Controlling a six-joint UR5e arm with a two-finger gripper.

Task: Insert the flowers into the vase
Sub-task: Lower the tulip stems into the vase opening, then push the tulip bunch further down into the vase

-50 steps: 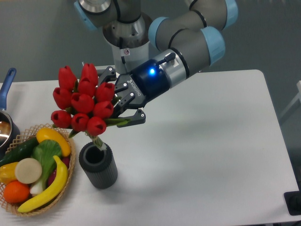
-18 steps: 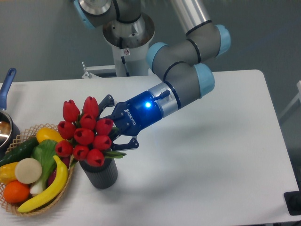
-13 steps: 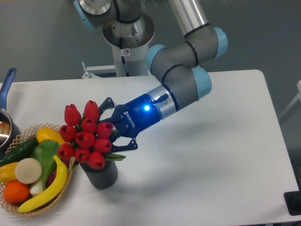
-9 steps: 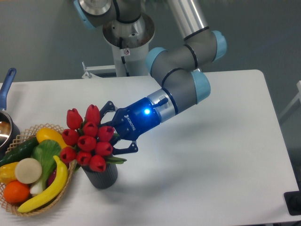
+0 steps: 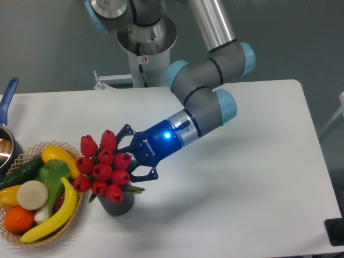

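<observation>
The flowers (image 5: 104, 167), a tight bunch of glossy red tulip buds, stand tilted to the left over the vase (image 5: 121, 204), at the front left of the table. The buds and a green leaf cover the vase's rim, so only its dark ribbed lower wall shows. The stems are hidden behind the buds and go down into the vase's mouth. My gripper (image 5: 129, 156) reaches in from the right, just behind the buds and right above the vase. Its fingers (image 5: 125, 130) are closed around the bunch at the stems.
A wicker basket (image 5: 81, 199) with toy fruit and vegetables stands right next to the vase on its left. A pot with a blue handle (image 5: 9, 90) is at the far left edge. The arm's base stands at the back centre.
The gripper has carried the flowers down and a little right, from well above the vase until the buds are held closer above its rim. The stems have gone into the vase.
</observation>
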